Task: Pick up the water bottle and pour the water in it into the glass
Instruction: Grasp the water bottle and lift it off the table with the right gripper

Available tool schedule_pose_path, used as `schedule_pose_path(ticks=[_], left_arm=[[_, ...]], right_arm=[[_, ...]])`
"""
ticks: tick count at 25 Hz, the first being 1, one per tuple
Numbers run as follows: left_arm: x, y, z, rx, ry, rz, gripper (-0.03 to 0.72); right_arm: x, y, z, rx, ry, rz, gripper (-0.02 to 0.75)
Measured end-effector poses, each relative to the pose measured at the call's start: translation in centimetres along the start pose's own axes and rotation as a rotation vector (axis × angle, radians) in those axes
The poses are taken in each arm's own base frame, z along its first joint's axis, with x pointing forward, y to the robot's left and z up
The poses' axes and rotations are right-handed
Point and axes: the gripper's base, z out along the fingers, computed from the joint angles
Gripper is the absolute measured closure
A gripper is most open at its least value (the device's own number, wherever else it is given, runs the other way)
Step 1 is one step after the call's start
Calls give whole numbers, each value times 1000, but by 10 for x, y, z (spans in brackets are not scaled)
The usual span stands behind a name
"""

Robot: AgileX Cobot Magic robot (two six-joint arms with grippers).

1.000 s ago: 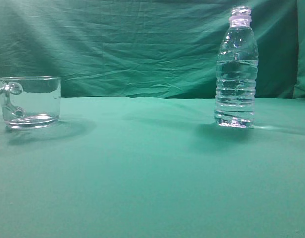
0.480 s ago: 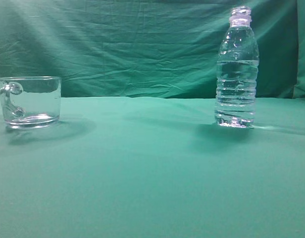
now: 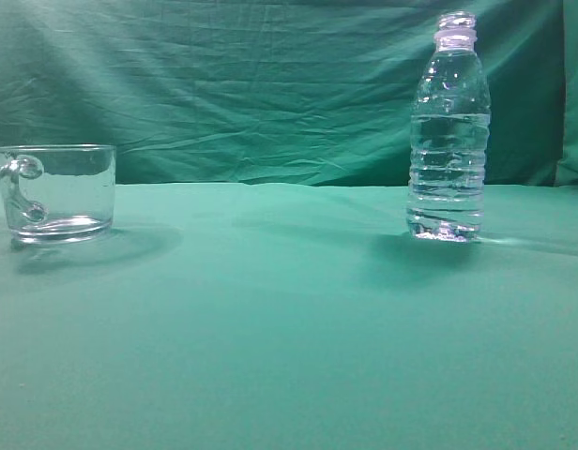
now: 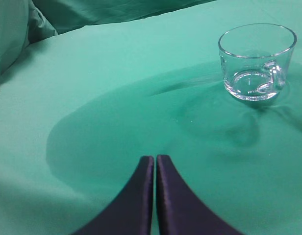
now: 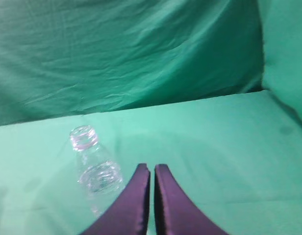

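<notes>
Water bottle [image 3: 448,131] upright on green cloth [image 3: 289,328], R side, uncapped, water [image 3: 448,173] approx to shoulder. Glass [image 3: 56,192] far L, well apart, handle on L side. Left gripper [image 4: 155,157] pressed together, holding nothing, glass ahead-right. Right gripper [image 5: 152,167] pressed together, bottle just ahead-left.

1. This looks like a staged robot test set-up in a lab or studio, not a lived-in room.
2. A green cloth [image 3: 289,356] covers the whole bench, and a wrinkled green backdrop [image 3: 251,84] of the same fabric hangs behind it, hiding any walls or furniture.
3. Only two props stand on the cloth, well apart: a clear glass [image 3: 56,192] and a water bottle [image 3: 448,131].
4. The wrist views show the same green fabric on every side.
</notes>
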Motion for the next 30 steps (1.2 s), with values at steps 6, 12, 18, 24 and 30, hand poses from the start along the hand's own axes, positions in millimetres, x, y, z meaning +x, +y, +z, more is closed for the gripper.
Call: schedule_pose_path(ticks=[6,12,18,24,30], left_arm=[[0,0,0,0,0,0,688],[0,0,0,0,0,0,688],[0,0,0,0,0,0,688],[0,0,0,0,0,0,688],[0,0,0,0,0,0,688]], right_arm=[[18,22,42,-162,77,-143,738],[36,31,84,-240,88,-174,618],[49,34,119,-243,156,-181,169],[60,34,137,-239,206,-206,92],[76,34,161,-238,237,-199,92]])
